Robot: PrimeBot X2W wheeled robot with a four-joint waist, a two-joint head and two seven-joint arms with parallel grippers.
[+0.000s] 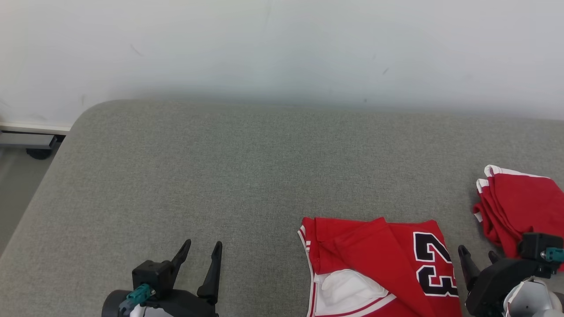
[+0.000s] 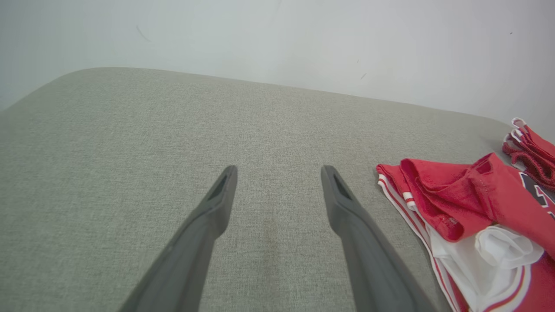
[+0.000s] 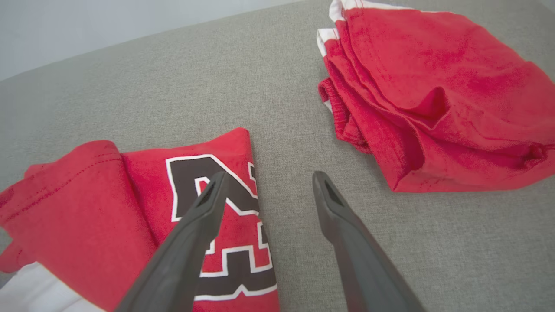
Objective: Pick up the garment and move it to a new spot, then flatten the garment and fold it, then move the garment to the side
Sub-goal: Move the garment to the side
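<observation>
The garment, a red jersey (image 1: 379,264) with white trim and a black 23, lies folded on the grey cushion near the front edge. It also appears as the jersey (image 2: 455,203) at the right of the left wrist view and the jersey (image 3: 86,208) at the lower left of the right wrist view. My left gripper (image 1: 202,244) hovers open over bare cushion, well left of the jersey, and my left gripper (image 2: 278,170) holds nothing. My right gripper (image 1: 476,252) stands open just right of the jersey. My right gripper (image 3: 269,175) is empty, its left finger over the jersey's right edge.
A second red garment with white trim (image 1: 520,207) lies bunched at the far right, also seen as the red bundle (image 3: 433,95). The grey cushion (image 1: 220,167) backs onto a white wall. Its rounded left edge drops to the floor, where a dark caster (image 1: 38,153) stands.
</observation>
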